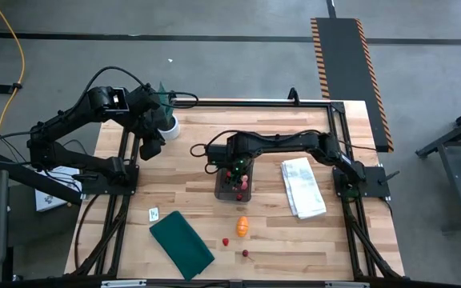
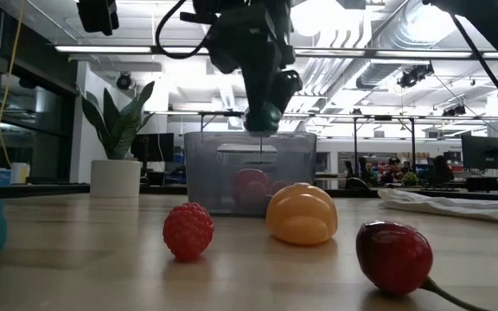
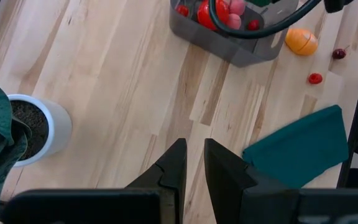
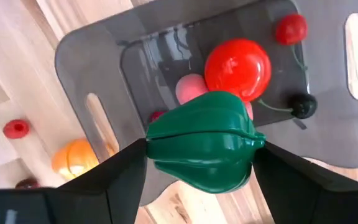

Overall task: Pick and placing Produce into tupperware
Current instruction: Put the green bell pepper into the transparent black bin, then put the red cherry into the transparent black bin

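Note:
The clear grey tupperware (image 1: 234,188) stands mid-table. In it lie a red ball (image 4: 238,68), a pink piece (image 4: 190,88), a small red berry (image 4: 289,28) and a dark berry (image 4: 303,107). My right gripper (image 1: 234,168) hovers just above its open top (image 2: 249,138), shut on a green round produce piece (image 4: 201,149). An orange piece (image 1: 242,226), a red raspberry (image 1: 226,241) and a dark red cherry (image 1: 246,254) lie on the table nearer the front. My left gripper (image 1: 152,146) waits at the far left, its fingers (image 3: 179,168) shut to a narrow slit, empty. My right gripper pinches the green piece by two opposite sides (image 4: 151,146) between its two fingers (image 4: 123,180). The fingers come from above, pointing down. The piece is lifted clear, just over the tupperware's rim (image 2: 264,117).
A potted spiky plant (image 1: 166,124) stands at the far left, next to my left gripper. A dark green cloth (image 1: 181,244) lies at the near left and a folded white cloth (image 1: 302,186) to the right of the tupperware. Bare wood (image 1: 294,240) lies at the front right.

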`<state>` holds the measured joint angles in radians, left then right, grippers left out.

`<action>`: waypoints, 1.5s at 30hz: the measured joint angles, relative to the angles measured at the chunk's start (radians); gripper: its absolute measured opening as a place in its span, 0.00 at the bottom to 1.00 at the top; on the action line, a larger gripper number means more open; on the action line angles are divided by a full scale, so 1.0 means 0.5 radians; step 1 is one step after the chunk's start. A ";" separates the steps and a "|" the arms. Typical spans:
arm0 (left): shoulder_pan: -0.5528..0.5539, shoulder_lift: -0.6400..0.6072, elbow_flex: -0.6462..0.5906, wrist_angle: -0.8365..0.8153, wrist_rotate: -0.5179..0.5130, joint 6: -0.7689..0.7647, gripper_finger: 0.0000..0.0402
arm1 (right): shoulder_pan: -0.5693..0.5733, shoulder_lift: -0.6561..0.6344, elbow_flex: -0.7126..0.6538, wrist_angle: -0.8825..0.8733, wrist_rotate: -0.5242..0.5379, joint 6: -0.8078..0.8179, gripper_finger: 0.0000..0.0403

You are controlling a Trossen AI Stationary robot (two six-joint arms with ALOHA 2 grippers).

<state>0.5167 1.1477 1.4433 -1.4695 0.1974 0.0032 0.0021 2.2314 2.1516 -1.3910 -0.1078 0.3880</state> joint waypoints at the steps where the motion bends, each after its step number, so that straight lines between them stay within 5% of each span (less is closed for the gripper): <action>1: 0.000 0.000 0.000 0.000 0.001 0.001 0.11 | 0.000 -0.001 -0.018 0.036 -0.001 -0.002 0.64; 14: 0.000 -0.001 0.000 0.001 0.000 0.000 0.11 | -0.020 -0.003 -0.061 0.170 -0.011 -0.045 0.76; 27: 0.000 0.000 0.000 0.002 0.000 0.018 0.11 | -0.031 -0.002 0.099 -0.039 -0.010 -0.095 0.77; 32: 0.000 0.000 0.000 0.001 0.000 0.031 0.11 | -0.050 -0.003 0.269 -0.374 0.147 -0.106 0.77; 45: 0.000 -0.001 0.000 -0.048 0.000 0.054 0.11 | -0.057 -0.116 0.367 -0.360 0.357 -0.024 0.77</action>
<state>0.5167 1.1473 1.4435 -1.4937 0.1974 0.0301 -0.0264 2.1736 2.3348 -1.5712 0.0709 0.3761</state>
